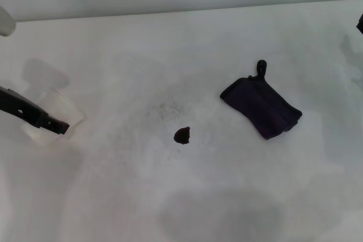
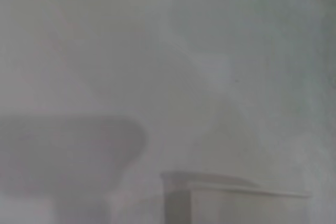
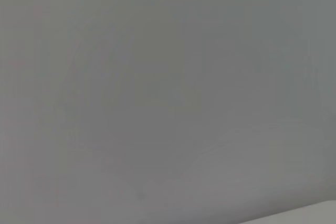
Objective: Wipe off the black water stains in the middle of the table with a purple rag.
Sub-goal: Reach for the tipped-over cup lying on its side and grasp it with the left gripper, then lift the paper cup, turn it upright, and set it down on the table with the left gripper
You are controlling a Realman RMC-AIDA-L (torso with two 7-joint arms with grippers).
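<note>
The purple rag [image 1: 262, 106] lies folded on the white table [image 1: 113, 185], right of the middle, with its loop tab [image 1: 261, 67] pointing to the far side. The black water stain [image 1: 182, 135] is a small dark blot near the table's middle, left of the rag and apart from it, with faint grey speckles [image 1: 167, 107] beyond it. My left gripper [image 1: 57, 126] is at the left edge of the head view, low over the table and far from both. Only a dark sliver of my right arm [image 1: 359, 24] shows at the right edge. Both wrist views show mostly bare grey surface.
The table's far edge [image 1: 181, 11] meets a pale wall. A white rounded object [image 1: 5, 21] sits at the far left edge. A soft shadow [image 1: 221, 213] falls on the near middle of the table. A pale box-like shape [image 2: 231, 198] shows in the left wrist view.
</note>
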